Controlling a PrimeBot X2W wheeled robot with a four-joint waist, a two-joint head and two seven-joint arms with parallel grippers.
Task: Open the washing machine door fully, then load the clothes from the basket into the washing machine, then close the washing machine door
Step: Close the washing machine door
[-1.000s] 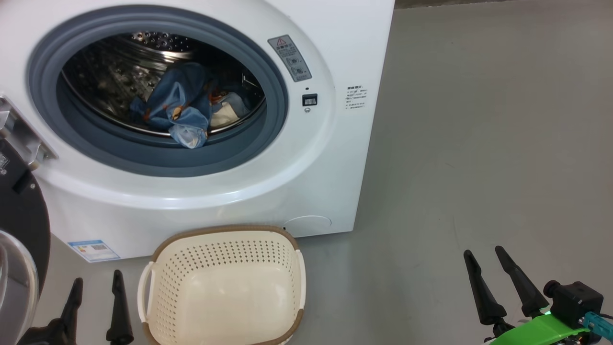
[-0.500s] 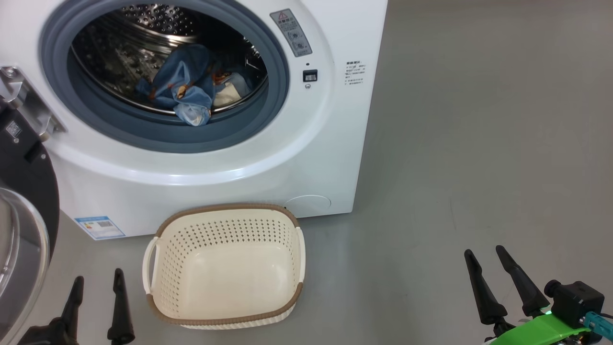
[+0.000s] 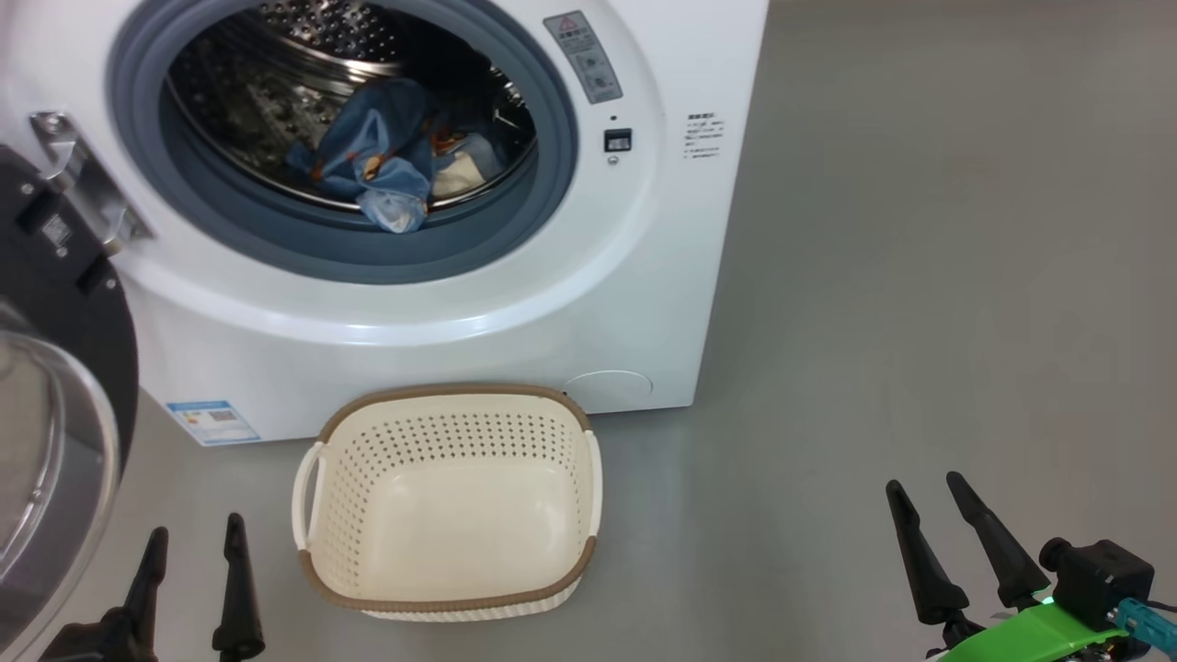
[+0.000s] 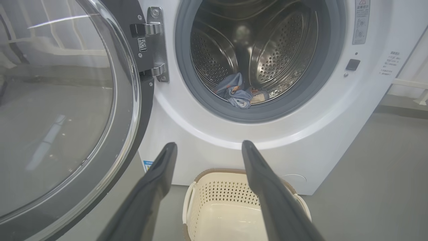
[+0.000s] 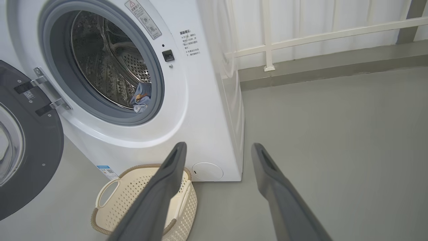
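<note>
Sitting below the washing machine (image 3: 515, 303) for short transfers, the basket (image 3: 451, 393) was empty; left end effector (image 3: 198, 524) and right end effector (image 3: 921, 480) gaped, unladen.

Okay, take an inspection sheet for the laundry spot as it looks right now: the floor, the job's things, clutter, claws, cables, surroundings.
Surface: grey floor, smooth, no spills seen.
Job's things: washing machine stands with its door swung open to the left. The clothes lie in the drum, with one fold drooping onto the gasket. The basket is empty on the floor in front.
Clutter: nothing seen.
Grippers: left claw and right claw are open, low, holding nothing.
Cables: teal connector at the right wrist; none on the floor.
Surroundings: white railing beyond the machine.
</note>
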